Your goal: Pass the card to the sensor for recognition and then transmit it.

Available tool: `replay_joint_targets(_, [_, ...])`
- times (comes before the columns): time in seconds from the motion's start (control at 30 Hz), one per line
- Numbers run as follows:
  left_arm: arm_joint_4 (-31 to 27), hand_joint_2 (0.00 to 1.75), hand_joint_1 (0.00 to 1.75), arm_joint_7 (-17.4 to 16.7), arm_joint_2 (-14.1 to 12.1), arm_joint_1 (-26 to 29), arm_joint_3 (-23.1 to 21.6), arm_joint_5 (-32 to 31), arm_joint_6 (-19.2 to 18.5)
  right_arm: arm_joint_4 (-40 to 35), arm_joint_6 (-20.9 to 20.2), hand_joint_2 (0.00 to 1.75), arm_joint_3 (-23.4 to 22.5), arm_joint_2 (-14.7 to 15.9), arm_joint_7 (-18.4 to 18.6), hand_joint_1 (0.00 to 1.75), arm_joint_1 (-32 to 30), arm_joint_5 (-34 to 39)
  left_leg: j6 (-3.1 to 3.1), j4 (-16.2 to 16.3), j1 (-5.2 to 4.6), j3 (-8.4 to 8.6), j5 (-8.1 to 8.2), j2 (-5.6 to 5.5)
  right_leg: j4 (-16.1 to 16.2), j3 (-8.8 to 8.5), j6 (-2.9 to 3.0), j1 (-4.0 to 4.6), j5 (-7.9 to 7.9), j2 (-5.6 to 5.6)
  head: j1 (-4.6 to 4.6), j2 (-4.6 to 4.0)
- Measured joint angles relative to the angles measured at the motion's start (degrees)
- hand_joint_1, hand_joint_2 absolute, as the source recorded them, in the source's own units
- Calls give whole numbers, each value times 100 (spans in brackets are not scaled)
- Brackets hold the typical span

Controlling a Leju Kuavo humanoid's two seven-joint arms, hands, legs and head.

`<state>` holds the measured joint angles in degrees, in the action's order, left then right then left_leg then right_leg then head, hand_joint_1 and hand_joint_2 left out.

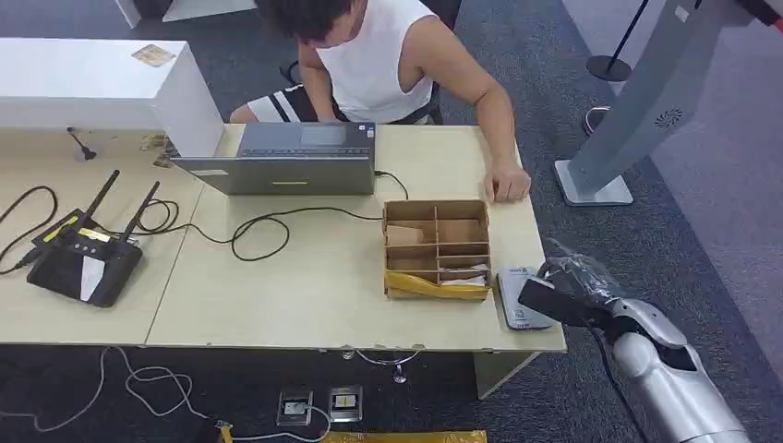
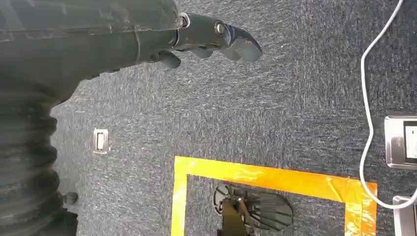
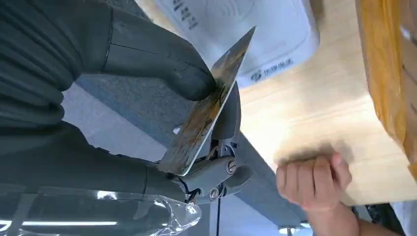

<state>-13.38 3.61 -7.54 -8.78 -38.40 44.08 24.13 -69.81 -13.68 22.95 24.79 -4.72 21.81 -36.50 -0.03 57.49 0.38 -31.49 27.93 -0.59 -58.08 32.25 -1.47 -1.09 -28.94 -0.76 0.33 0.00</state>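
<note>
My right hand [image 1: 563, 297] hovers at the table's front right corner, by the far end of the grey-white card sensor [image 1: 523, 297]. In the right wrist view that hand [image 3: 196, 113] pinches a worn brownish card [image 3: 209, 110] between its thumb and fingers, edge-on just above the white sensor [image 3: 255, 34]. My left hand [image 2: 206, 42] hangs over the dark carpet with its fingers loosely curled and nothing in it.
A cardboard divider box [image 1: 436, 247] with yellow tape stands just left of the sensor. A person sits across the table, one hand [image 1: 506, 183] resting near the table's far right edge. A laptop [image 1: 286, 159], cables and a black router [image 1: 81, 260] lie to the left.
</note>
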Motion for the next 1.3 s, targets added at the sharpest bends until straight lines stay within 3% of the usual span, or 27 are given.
replay_joint_targets(0.8, [4,175,0,22,-77,-15,-24,-114,-20,-22,-33,175,147,-11,147,175,-313,223,0,0,1,8,0,13,0,-4,0,0,1,15,0,0])
replay_joint_targets(1.0, [7,175,0,22,-83,-19,-42,-155,-24,-22,186,175,149,-9,142,175,-316,225,0,0,1,9,0,14,0,-5,1,0,2,16,0,0])
replay_joint_targets(1.3, [13,175,0,92,-94,-18,-52,-194,-31,-208,288,175,-88,118,26,175,315,245,0,1,-1,8,-1,22,0,-2,2,-1,9,21,-2,0])
